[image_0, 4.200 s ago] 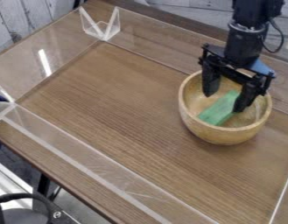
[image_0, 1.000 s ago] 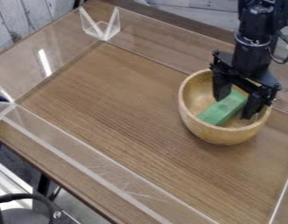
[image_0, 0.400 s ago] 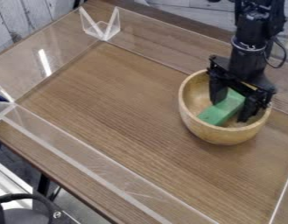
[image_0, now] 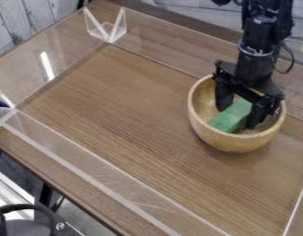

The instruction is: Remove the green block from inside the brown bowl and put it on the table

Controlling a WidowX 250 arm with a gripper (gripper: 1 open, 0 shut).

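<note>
The brown bowl (image_0: 213,132) sits at the right side of the table (image_0: 117,120). Inside it lies the green block (image_0: 230,118), a bright green bar resting against the inner wall. My gripper (image_0: 246,103) points straight down into the bowl, open, with one black finger on each side of the block's upper end. The fingers hide part of the block, and I cannot tell whether they touch it.
Low clear acrylic walls (image_0: 43,64) border the tabletop, with a folded clear corner piece (image_0: 104,26) at the back left. Wood-grain surface stretches to the left of the bowl. A black cable loop (image_0: 18,221) shows at the bottom left, off the table.
The gripper has edged slightly left and sunk a little deeper into the bowl around the block. Its jaws stay open and the block has not moved.
</note>
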